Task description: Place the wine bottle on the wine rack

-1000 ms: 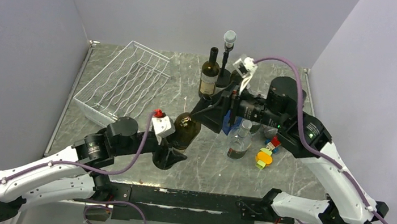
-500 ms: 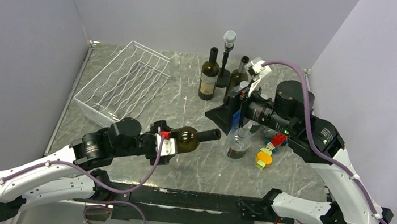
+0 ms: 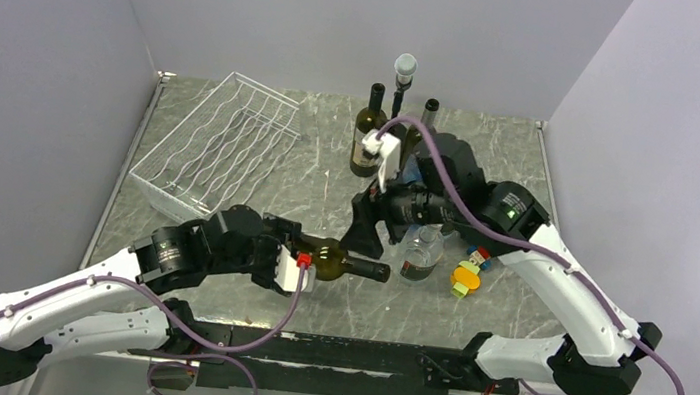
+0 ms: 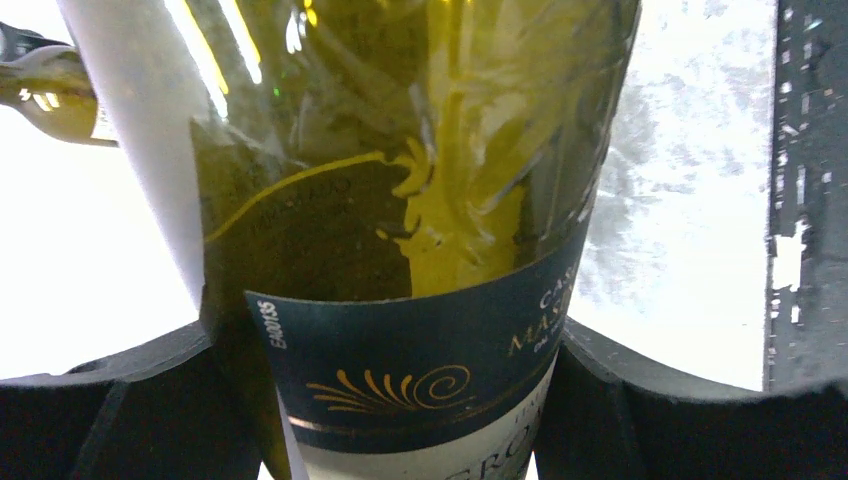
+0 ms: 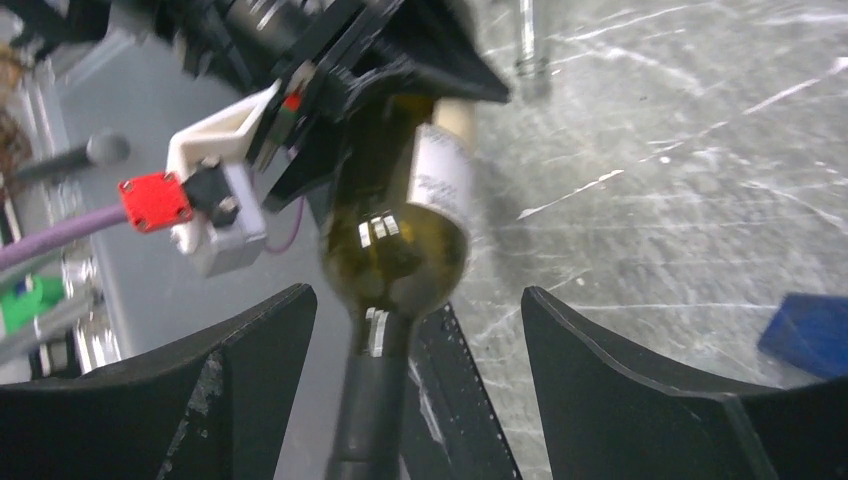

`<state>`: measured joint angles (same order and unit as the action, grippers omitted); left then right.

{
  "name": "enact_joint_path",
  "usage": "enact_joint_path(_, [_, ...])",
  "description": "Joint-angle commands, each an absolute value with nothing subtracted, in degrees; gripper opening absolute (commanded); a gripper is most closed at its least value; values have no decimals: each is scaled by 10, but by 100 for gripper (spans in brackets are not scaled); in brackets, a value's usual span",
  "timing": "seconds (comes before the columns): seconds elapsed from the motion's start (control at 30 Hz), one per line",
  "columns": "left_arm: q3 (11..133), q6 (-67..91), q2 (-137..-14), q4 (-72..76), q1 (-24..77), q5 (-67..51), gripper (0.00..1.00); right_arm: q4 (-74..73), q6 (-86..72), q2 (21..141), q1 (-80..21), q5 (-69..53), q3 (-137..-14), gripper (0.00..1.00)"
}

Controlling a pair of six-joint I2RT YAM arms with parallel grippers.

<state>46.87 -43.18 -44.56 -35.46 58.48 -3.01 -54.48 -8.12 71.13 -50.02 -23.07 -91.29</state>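
A white wire rack of wavy parallel wires (image 3: 216, 146) sits at the far left of the grey marbled bench (image 3: 309, 167), one end tilted up. No bottle lies on it.

Nearer the front edge, well apart from the rack, the left gripper (image 4: 385, 345) is clenched on the body of a dark green glass wine bottle with a navy and cream label (image 3: 330, 259). The left wrist view shows the label wedged between both black fingers. The bottle lies roughly level with its neck pointing right. It is held clear of the bench.

The right gripper (image 5: 417, 295) hangs over that neck, released. In the right wrist view its two fingers stand wide on either side of the neck, with clear gaps.

Behind the right gripper stands an upright dark bottle with a pale label (image 3: 367, 141). A slim black stand with a pale round top (image 3: 404, 66) is just beyond it. The neck of another dark bottle (image 3: 429, 112) shows past the right arm.

A small clear glass bottle (image 3: 421, 255) stands just right of the held bottle's mouth. Beside it lies a cluster of bright toy blocks in red, yellow, orange and green (image 3: 468, 272).
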Motion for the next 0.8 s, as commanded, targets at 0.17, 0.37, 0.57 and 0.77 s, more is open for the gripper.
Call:
enact_joint_path(0.17, [521,-509,-459,-326,587,31,1,-603,-18,755,-574,-223,-893,80])
enact_joint_path(0.37, [517,-511,-454,-327,587,35,1,-609,-8,785,-585,-219,-877,78])
enact_joint_path(0.57, [512,-508,-446,-321,587,34,1,-610,-5,813,-593,-214,-874,76])
enact_joint_path(0.77, [505,-509,-446,-318,587,50,1,-618,-5,835,-601,-212,-872,71])
